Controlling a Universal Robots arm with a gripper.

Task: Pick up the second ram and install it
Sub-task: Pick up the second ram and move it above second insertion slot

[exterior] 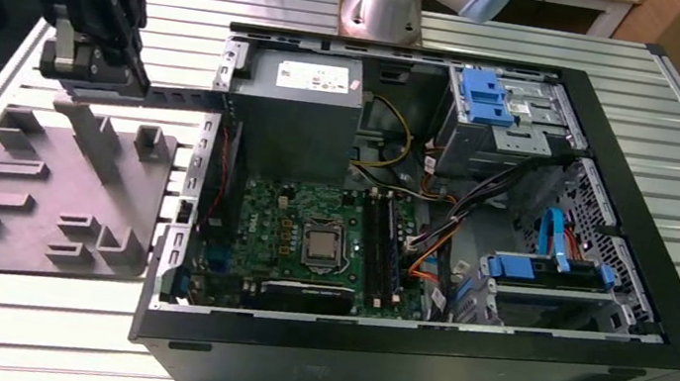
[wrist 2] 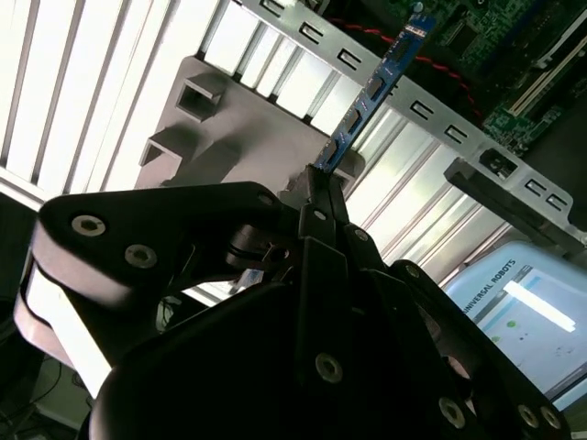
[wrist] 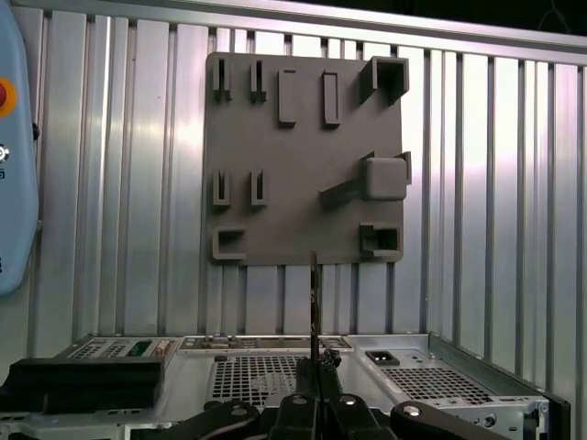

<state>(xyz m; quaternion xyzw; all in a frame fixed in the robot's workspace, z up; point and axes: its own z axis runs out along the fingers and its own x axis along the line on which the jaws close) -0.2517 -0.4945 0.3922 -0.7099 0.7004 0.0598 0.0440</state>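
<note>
Second wrist view: 1 end effector [wrist 2: 321, 183] clamped on 1 second ram [wrist 2: 371, 92] (near 1 grey tray [wrist 2: 229, 119]).

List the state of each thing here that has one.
tool: shut on the second ram.
second ram: gripped at one end, held in the air between tray and case.
grey tray: lying flat on the slatted table.
computer case: on its side, side panel off, inside exposed.
</note>
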